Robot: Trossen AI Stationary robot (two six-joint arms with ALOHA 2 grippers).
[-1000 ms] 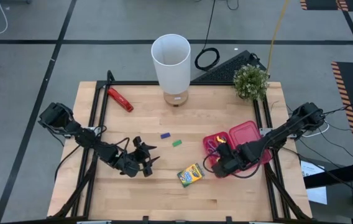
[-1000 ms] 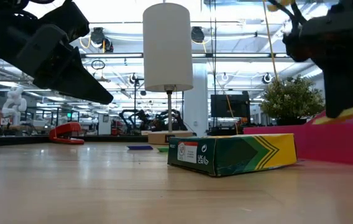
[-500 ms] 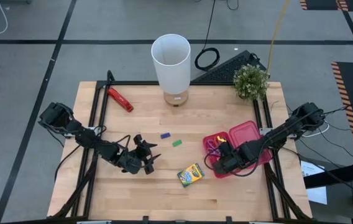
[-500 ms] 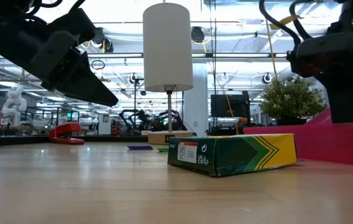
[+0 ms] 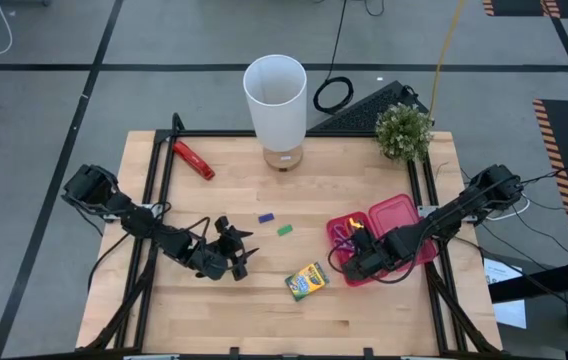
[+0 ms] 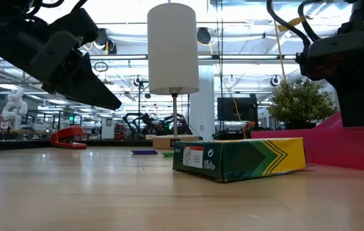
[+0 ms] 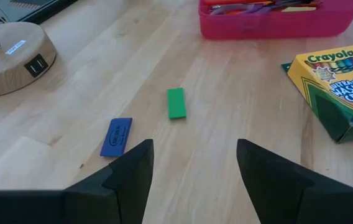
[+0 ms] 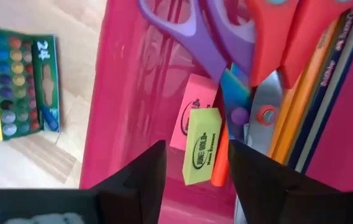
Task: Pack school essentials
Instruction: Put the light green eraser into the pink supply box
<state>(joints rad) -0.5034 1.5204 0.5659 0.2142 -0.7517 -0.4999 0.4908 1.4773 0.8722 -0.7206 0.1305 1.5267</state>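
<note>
The pink case (image 5: 336,222) lies open at the table's right. It holds purple-handled scissors (image 8: 192,37), red-handled scissors (image 8: 282,31), pencils (image 8: 313,106), a pink eraser (image 8: 196,102) and a yellow eraser (image 8: 201,145). My right gripper (image 5: 356,262) hangs open over the case, its fingers on either side of the yellow eraser, apart from it. My left gripper (image 5: 238,255) hovers open left of centre, pointing toward a green eraser (image 7: 176,102) and a blue eraser (image 7: 116,136) that lie flat on the wood. The crayon box (image 5: 306,281) lies flat near the front.
A white lamp (image 5: 275,100) on a round wooden base stands at the far middle, with a potted plant (image 5: 403,130) at the far right. A red-and-black hand tool (image 5: 193,158) lies at the far left. A black frame edges the table.
In the low view a yellow thing showed at my right gripper's tips a second ago; it is gone from there now. My left gripper has shifted a little toward the erasers, then held still.
</note>
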